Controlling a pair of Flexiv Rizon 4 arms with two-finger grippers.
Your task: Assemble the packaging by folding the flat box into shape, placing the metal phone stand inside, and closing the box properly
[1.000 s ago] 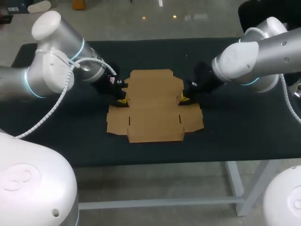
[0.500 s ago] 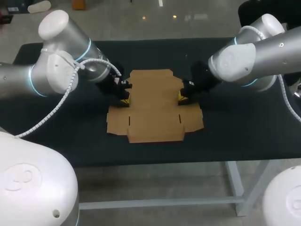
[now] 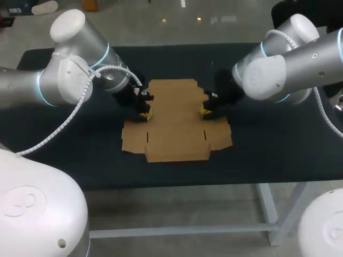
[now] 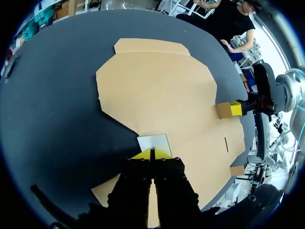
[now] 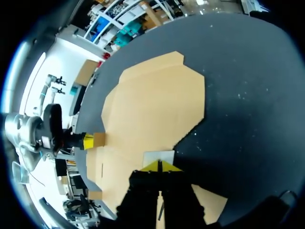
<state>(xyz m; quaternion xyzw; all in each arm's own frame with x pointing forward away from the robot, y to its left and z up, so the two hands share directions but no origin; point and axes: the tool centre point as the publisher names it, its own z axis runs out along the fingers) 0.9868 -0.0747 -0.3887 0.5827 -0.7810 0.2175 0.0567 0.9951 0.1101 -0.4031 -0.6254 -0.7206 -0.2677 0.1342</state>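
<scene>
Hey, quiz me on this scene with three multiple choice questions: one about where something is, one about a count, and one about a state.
1. Where does the cardboard box lie on the table?
A. At its far left corner
B. In its middle, between the left arm and the right arm
C. Hanging over its front edge

2. How many arms reach the box?
A. None
B. One
C. Two

3. What state is the box in?
A. Spread flat, not yet folded up
B. Folded up with its lid open
C. Closed

Answers:
1 B: the head view shows it central, with an arm on either side.
2 C: each arm's jaws meet a side edge of the box.
3 A: its panels lie spread on the table.
</scene>
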